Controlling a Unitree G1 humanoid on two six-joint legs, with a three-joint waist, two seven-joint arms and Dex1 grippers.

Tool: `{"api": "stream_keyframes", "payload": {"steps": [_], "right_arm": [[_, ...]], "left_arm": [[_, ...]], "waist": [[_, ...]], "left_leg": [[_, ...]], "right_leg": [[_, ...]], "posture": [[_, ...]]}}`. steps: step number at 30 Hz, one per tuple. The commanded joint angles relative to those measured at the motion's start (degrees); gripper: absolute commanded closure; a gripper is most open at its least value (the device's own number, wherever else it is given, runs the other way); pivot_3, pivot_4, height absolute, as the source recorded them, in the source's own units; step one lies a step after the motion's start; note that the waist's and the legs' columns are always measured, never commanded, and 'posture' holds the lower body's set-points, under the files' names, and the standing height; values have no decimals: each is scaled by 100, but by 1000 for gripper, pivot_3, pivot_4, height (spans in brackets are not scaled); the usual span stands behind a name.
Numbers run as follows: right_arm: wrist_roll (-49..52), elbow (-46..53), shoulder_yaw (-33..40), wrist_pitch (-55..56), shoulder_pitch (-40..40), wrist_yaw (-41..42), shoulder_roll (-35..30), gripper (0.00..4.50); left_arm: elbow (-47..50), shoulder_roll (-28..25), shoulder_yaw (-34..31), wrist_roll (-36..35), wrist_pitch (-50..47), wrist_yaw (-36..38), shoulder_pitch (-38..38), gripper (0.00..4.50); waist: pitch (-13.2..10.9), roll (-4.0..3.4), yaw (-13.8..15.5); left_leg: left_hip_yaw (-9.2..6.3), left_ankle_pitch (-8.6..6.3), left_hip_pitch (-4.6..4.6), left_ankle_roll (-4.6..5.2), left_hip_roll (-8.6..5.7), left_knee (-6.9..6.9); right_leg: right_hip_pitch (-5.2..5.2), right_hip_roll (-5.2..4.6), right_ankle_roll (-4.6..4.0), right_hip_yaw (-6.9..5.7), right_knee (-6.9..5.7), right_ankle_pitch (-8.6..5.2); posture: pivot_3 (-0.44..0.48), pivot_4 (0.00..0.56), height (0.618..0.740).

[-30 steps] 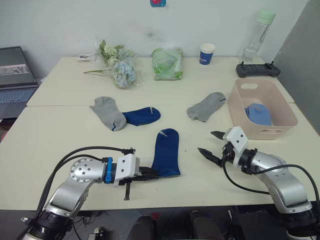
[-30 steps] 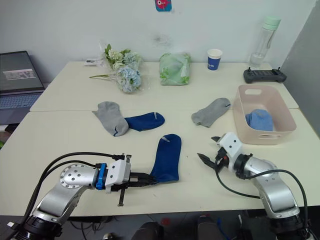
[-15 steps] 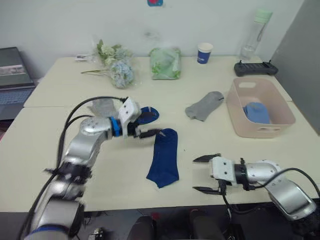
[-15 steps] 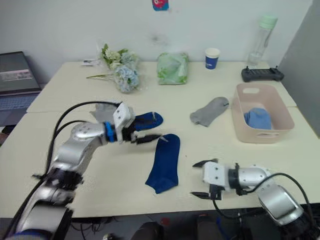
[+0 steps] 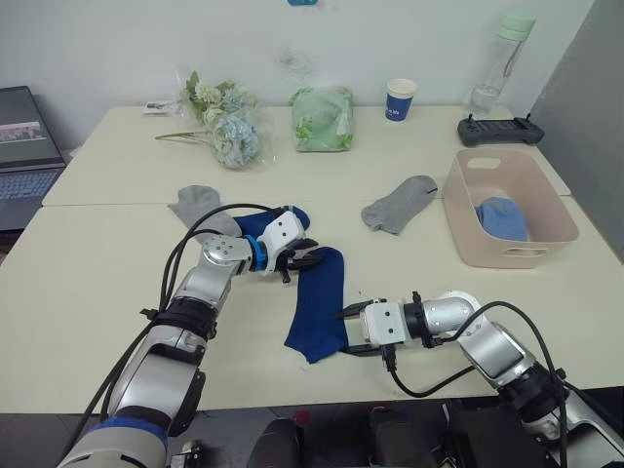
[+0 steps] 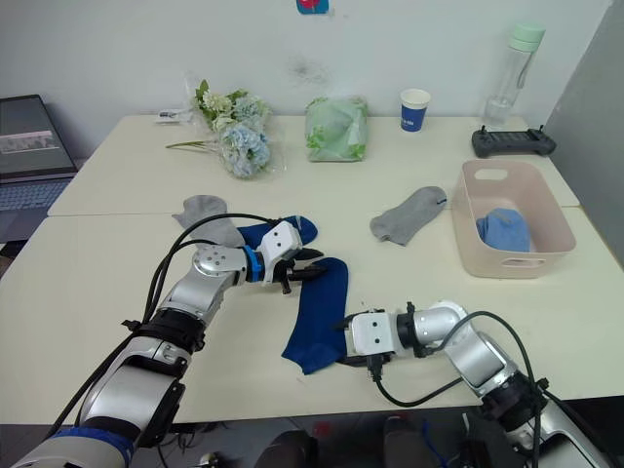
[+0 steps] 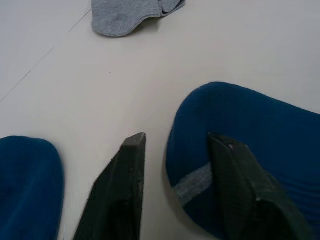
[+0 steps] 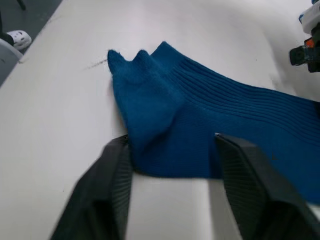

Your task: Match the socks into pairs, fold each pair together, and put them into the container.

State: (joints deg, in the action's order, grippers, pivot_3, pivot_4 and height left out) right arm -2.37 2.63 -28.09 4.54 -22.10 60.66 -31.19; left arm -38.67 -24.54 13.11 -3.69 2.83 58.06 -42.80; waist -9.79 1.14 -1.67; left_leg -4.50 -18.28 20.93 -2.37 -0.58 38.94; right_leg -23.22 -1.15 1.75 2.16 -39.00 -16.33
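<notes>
Navy sock (image 5: 318,303) lies long on the table (image 5: 97,283), and both my claws are now at its two ends. My left gripper (image 5: 310,260) is at the toe end, the end away from me; its fingers (image 7: 122,200) are spread open, one on the bare table and one over the blue knit with the grey toe seam. Earlier this gripper was at the other end of the sock, so it has moved a good way. My right gripper (image 5: 353,331) has come in to the cuff end, the end close to me. Before, it hung apart from the sock, to the right of it; now its open fingers (image 8: 107,195) stand on both sides of the cuff corner, which is a bit bunched up. Nothing is gripped yet by either claw.

The second navy sock (image 5: 261,223) lies just behind my left gripper, partly under a grey sock (image 5: 200,206). The other grey sock (image 5: 398,206) is to the right of the long navy sock, between it and the pink container (image 5: 512,248). Inside the container is a light blue sock bundle (image 5: 503,218). These socks lie as they did before.
</notes>
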Motion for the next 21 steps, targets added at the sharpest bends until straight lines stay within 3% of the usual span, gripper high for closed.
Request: {"api": "stream_keyframes", "payload": {"steps": [1,3,5,9,13,19,21], "right_arm": [[45,21,164,161,-76,-5,10,3132],[57,28,210,199,-47,20,-45,3870],[83,92,302,296,33,39,-158,4477],[27,66,579,664,187,-6,-502,4477],[-234,-431,982,1258,54,-241,-968,4477],[-132,-964,1066,1958,-112,-12,-1252,4477],[-90,-1137,989,2174,-242,104,-1173,4477]], "left_arm": [[234,-56,-163,-11,10,-2,44,4018],[384,-94,-181,-44,-37,23,149,4500],[643,-149,-245,-101,-225,-32,320,4500],[1546,-344,-474,-230,-982,-217,859,4500],[3283,-517,-981,-596,-2320,-780,1892,4500],[5309,-280,-1353,-844,-3785,-1867,3072,4500],[5846,52,-1370,-894,-3869,-2314,3379,4500]], "waist": [[0,0,0],[0,0,-2],[0,0,-8],[0,0,-12],[1,-2,-26],[1,-1,2],[1,-1,8]], "left_leg": [[-1,0,0,0,0,0],[-1,0,0,0,2,-1],[1,0,0,0,2,-1],[2,-1,0,1,2,-1],[5,-8,-6,14,7,-3],[-3,-11,-6,18,11,-3],[-3,-11,-5,19,11,-3]], "right_leg": [[0,0,0,-1,0,0],[-1,0,0,-1,0,0],[-1,0,0,0,0,0],[-1,-2,0,3,0,0],[0,-1,0,11,-5,0],[5,-3,0,21,-4,0],[6,-3,-3,20,-4,2]], "posture": [[0,150,740],[0,150,740],[0,150,740],[0,150,740],[0,150,740],[0,150,740],[0,150,740]]}}
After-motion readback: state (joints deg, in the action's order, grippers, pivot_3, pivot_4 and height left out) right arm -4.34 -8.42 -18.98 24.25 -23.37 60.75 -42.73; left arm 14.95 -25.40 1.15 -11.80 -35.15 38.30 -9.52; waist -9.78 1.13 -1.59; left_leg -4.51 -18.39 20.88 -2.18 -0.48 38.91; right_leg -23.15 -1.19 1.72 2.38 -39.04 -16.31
